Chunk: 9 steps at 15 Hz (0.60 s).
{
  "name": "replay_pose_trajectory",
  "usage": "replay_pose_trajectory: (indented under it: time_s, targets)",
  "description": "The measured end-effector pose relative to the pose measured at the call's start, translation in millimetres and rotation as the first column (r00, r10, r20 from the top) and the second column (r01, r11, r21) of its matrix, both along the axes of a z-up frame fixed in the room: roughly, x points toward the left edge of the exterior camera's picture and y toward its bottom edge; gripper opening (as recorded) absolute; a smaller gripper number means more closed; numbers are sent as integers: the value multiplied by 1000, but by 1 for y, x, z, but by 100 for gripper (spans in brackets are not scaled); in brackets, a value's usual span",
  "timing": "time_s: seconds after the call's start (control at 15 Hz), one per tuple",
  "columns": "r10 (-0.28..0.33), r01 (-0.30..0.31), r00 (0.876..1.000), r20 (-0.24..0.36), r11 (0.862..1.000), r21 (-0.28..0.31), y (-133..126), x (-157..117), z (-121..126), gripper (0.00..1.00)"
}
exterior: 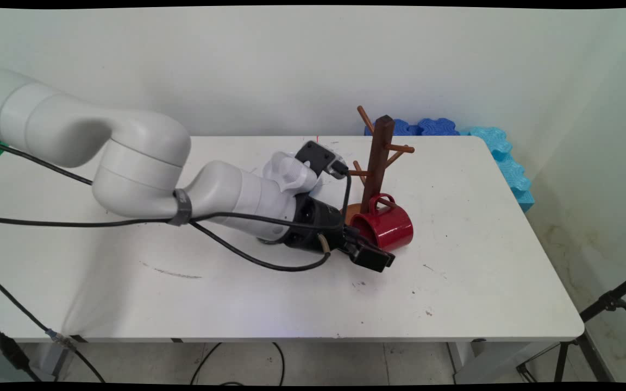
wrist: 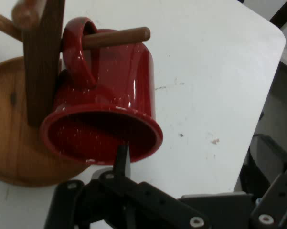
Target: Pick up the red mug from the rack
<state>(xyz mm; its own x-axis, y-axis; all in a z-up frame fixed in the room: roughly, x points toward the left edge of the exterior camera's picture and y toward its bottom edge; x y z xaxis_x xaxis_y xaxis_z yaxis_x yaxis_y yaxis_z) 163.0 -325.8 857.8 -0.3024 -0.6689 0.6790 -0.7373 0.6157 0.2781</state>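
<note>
The red mug hung by its handle on a low peg of the wooden mug stand, tipped on its side so that its open mouth faced the claw. In the hand view the peg passed straight through the loop of the handle, and the mug's body lay against the stand's dark upright post, over the round wooden base. The claw sat low over the white counter, just in front of the mug's rim on the side away from the stand's post. One black finger rose in front of the lower lip of the mug, close to it or touching it; the pictures did not settle which. The other finger stood far off at the hand view's right edge, so the claw was spread wide and pinched nothing. Black cables hung from the white arm, which reached in toward the stand from the left end of the counter. Behind the stand, against the wall, lay blue foam pieces, with lighter turquoise ones running along the counter's edge beyond the mug. The other pegs of the stand were bare.
</note>
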Motion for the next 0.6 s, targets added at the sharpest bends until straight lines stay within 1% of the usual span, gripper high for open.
replay_pose_trajectory:
  time_s: [0.6]
  targets:
    - [8,-9,1000,-13,1000,-18,-12,-14,-23,100]
